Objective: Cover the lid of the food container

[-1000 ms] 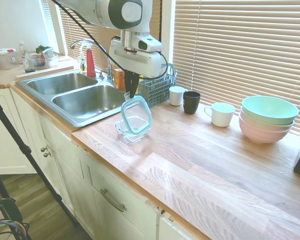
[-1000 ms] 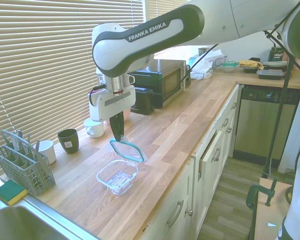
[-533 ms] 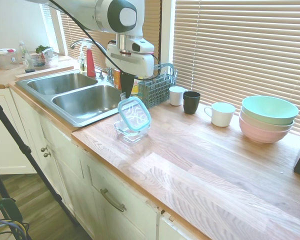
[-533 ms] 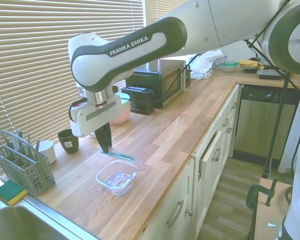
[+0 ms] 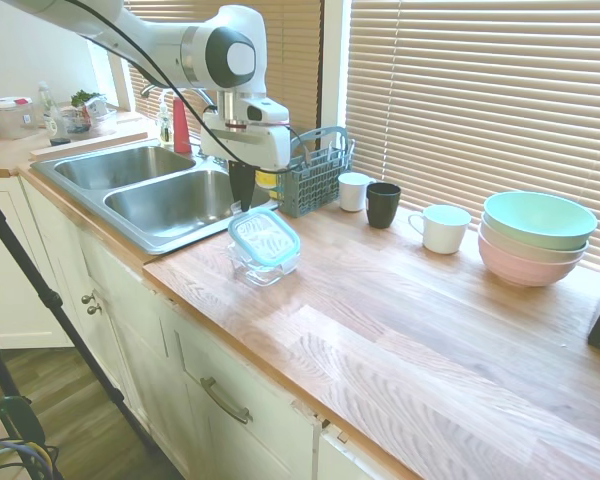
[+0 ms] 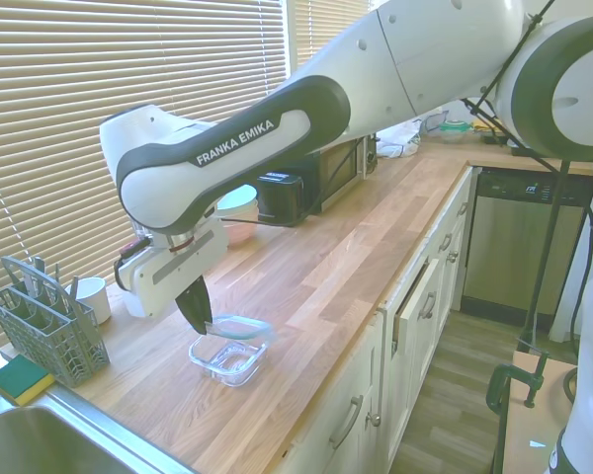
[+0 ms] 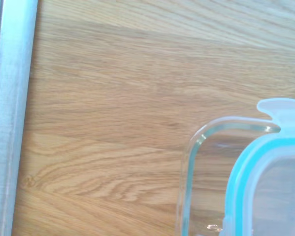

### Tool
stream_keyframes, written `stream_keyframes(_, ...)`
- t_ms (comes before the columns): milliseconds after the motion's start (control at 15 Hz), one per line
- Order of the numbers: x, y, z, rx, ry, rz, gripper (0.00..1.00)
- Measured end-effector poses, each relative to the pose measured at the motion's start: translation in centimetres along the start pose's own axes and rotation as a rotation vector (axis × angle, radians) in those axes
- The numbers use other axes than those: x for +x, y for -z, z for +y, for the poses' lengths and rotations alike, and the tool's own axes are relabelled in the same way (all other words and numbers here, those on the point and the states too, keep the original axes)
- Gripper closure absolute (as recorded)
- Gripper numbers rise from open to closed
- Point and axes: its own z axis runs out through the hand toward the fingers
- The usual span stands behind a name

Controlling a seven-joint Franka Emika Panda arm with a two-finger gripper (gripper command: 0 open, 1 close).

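Claw (image 5: 242, 200) is pinched narrow on one edge of the flat clear plastic lid w/ teal rim (image 5: 265, 238), on the sink side. Lid is still tilted, gripped edge raised, sitting on or just above the small clear glass rounded-square dish (image 5: 260, 264). A sec ago it hung steeply tilted & well above; half a sec ago it was partly levelled. So the arm has swung down & partly flattened it: placement is almost done, I'd say.

Alignment isn't perfect yet. Wrist view shows glass rim (image 7: 189, 162) poking out past the teal edge (image 7: 241, 177) at one corner, w/ a clear snap tab (image 7: 281, 107) past the rim on the adjacent side. Lid looks offset, not seated square. Probably needs a small slide before release; it's not touching the rim all round.

Edges/room: dish sits on the wooden counter (image 5: 400, 310) near its front edge & close to the steel sink (image 5: 170, 200), whose rim shows in wrist view (image 7: 10, 98). Blue-grey slotted basket (image 5: 315, 170) stands just behind the claw, so little clearance that way. White cup (image 5: 354, 190), dark cup (image 5: 383, 203), white mug (image 5: 443, 228) & stacked pastel bowls (image 5: 536, 235) are well apart along the blinds. Open counter on the bowl side gives free room to retreat.
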Motion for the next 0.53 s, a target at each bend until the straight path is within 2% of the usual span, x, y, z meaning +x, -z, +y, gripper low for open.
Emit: stream_keyframes(533, -0.9, -3.9, -2.4, -0.044, 0.006, 0.015, 1.00)
